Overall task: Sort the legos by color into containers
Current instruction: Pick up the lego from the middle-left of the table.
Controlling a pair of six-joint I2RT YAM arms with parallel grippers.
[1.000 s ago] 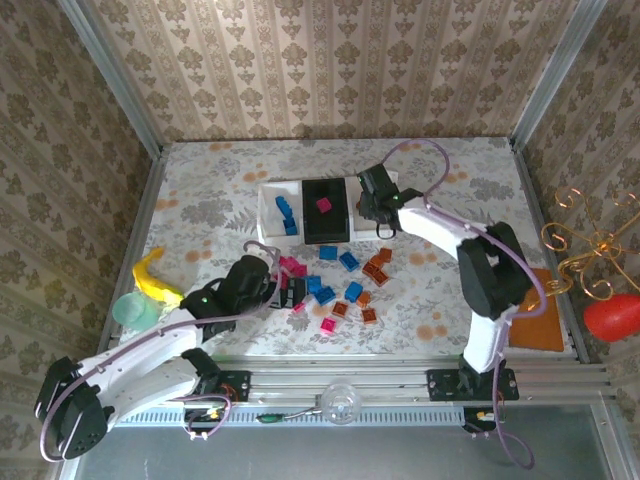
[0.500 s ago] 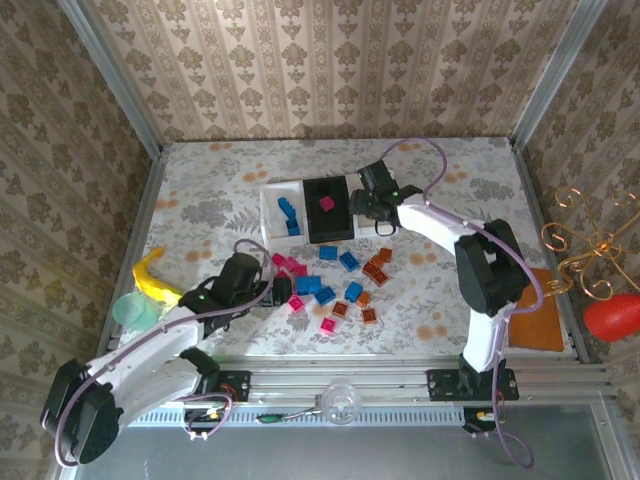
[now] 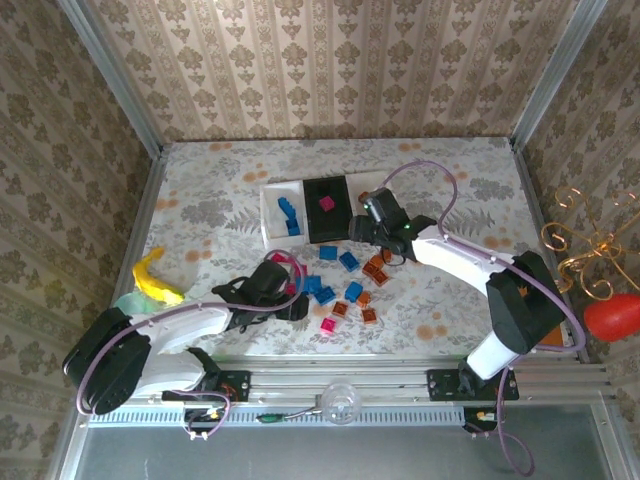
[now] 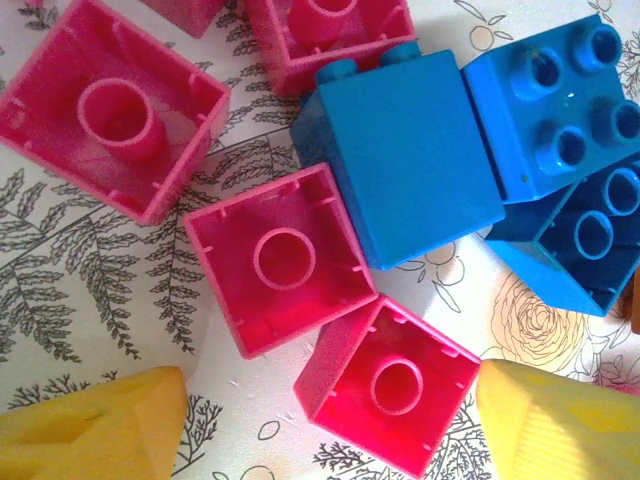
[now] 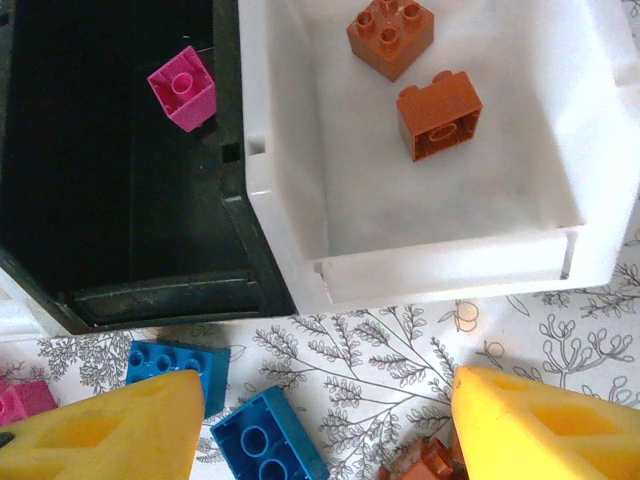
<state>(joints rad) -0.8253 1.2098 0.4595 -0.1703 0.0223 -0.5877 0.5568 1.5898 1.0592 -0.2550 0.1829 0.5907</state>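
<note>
Left gripper (image 4: pixel 325 432): jaws apart and empty, low over the table (image 4: pixel 90 270), straddling 1 upturned pink brick (image 4: pixel 388 392).
Left contact: 1 yellow finger (image 4: pixel 560 420) seems to brush that brick's corner and the other stands clear, though the margin is too fine to be sure.
Left neighbours: at least 3 more pink pieces and 3 blue ones lie just beyond the target, several touching one another.
Right gripper (image 5: pixel 325 425): jaws apart and holding nothing, hovering at the near edge of the trays above 2 blue bricks (image 5: pixel 270 440).
Right white tray (image 5: pixel 450 270): 2 orange-brown bricks (image 5: pixel 438 113) inside.
Black tray (image 5: pixel 100 200): 1 sorted pink brick (image 5: pixel 183 87) inside.
Left white tray (image 3: pixel 268 205): holds a few stacked blue pieces (image 3: pixel 288 215), and the count is unclear.
Loose pile (image 3: pixel 345 290): blue, pink and orange-brown pieces scattered on the table just near of the trays, between the 2 arms.
Step in hand: the left arm looks to be picking a pink piece, and the right arm appears to be between picks.
Next move, left: the brick sits cornerwise to the jaws, so they need to close on flat sides without catching the neighbour, then lift and carry it far to the black tray.
Next move, right: drop toward a loose piece near it and close.
</note>
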